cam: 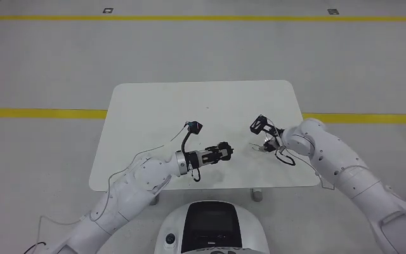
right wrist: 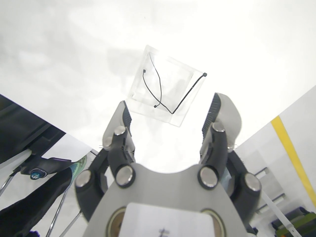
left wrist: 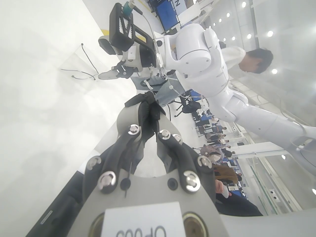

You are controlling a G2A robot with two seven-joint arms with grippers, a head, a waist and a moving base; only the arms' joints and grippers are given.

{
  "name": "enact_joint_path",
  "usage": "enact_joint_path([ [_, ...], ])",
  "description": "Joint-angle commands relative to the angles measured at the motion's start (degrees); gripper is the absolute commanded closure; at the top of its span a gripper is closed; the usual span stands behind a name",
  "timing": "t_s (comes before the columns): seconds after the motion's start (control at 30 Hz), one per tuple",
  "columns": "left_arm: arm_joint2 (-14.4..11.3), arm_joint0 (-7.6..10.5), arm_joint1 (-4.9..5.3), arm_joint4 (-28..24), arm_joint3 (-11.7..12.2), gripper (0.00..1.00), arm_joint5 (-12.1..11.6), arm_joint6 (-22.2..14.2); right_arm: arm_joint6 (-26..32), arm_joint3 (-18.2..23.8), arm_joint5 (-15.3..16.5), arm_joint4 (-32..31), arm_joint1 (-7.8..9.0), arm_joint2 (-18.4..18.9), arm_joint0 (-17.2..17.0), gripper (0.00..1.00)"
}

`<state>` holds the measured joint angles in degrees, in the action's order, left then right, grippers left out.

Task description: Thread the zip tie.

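My left gripper (left wrist: 148, 103) is shut, its black pads pressed together over the table's front middle (cam: 227, 151). A thin black zip tie (left wrist: 128, 173) with a small head runs back between its fingers. My right gripper (right wrist: 170, 101) stands open just above a clear square tray (right wrist: 184, 119) holding three loose black zip ties; the straightest zip tie (right wrist: 190, 92) lies nearest its fingers. In the top view the right gripper (cam: 255, 147) faces the left one across a small gap. The left wrist view shows the right gripper (left wrist: 108, 75) beside the loose ties (left wrist: 87, 59).
The white table (cam: 190, 108) is bare apart from the tray, with free room at the back and left. Its front edge runs close under both wrists. A yellow floor line (cam: 51, 113) passes behind the table.
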<state>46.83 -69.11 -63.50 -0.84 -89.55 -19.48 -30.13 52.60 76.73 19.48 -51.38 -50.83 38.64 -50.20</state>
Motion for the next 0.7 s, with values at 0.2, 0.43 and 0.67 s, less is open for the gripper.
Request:
enact_joint_path([
  [0.2, 0.0, 0.0, 0.0, 0.0, 0.0, 1.0, 0.0, 0.0, -2.53, -4.05, 0.0, 2.82, -0.6, -5.34, 3.75, 0.65],
  [0.43, 0.0, 0.0, 0.0, 0.0, 0.0, 1.0, 0.0, 0.0, -4.16, -8.5, 0.0, 6.42, -1.62, -10.46, 7.2, 0.65],
  [0.67, 0.0, 0.0, 0.0, 0.0, 0.0, 1.0, 0.0, 0.0, -3.43, -11.45, 0.0, 9.98, -2.77, -16.61, 10.81, 0.63],
])
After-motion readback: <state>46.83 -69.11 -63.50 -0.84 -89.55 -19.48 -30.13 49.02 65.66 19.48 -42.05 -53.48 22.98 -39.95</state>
